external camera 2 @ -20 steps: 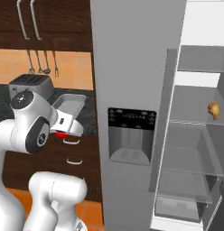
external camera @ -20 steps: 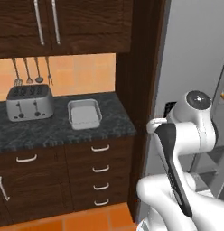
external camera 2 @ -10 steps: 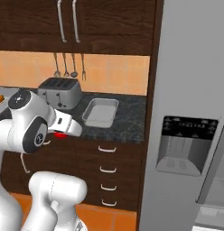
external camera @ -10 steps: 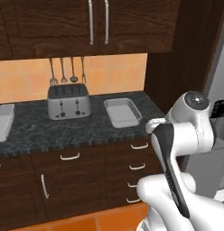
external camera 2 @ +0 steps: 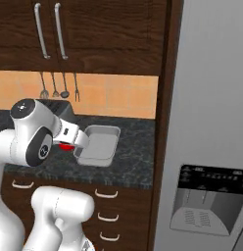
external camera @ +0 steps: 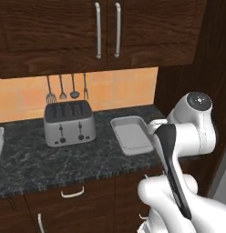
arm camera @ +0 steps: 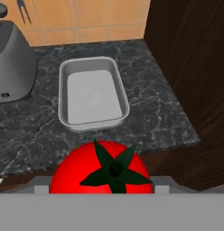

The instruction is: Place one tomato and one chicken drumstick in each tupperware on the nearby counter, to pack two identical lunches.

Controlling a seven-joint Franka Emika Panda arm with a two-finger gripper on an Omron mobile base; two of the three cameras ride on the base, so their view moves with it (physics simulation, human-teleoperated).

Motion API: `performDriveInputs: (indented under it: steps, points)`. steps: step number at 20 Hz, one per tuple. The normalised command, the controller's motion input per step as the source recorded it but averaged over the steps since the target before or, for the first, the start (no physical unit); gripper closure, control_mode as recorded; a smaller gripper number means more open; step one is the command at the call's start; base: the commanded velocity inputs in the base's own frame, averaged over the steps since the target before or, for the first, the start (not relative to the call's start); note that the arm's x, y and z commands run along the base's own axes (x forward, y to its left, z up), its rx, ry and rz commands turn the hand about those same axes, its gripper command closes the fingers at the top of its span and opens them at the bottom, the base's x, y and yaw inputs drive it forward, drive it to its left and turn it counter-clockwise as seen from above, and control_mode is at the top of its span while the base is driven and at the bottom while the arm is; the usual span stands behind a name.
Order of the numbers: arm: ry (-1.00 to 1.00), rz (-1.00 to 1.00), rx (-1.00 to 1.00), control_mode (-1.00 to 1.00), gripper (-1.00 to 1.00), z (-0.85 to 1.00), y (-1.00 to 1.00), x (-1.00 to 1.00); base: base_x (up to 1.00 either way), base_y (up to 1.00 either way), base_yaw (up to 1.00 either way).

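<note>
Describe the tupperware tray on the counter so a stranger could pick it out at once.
Find the black marbled counter under the dark wooden cabinets. Right of the silver toaster, by the counter's right end, sits the tupperware: a shallow, light-grey rectangular tray with rounded corners, empty and flat, unlike the tall shiny toaster.

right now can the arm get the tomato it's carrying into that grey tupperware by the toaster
Probably yes. The claw holds the tomato just short of the counter edge, and the tupperware lies empty straight ahead with nothing between; the toaster stands off to one side.
</note>
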Motion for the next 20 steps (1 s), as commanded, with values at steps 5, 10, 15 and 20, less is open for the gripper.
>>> performDriveInputs:
  steps: [5,10,15,20]
  points:
    - [0.0,0.0,0.0,1.0,1.0,0.0,0.0,0.0,0.52,0.35,-0.21]
    - [0.0,0.0,0.0,1.0,1.0,0.0,0.0,0.0,0.23,0.19,-0.07]
    - [0.0,0.0,0.0,1.0,1.0,0.0,0.0,0.0,0.44,0.34,-0.02]
    - [0.0,0.0,0.0,-1.0,1.0,-0.26,0.35,0.52,0.08,0.08,0.0]
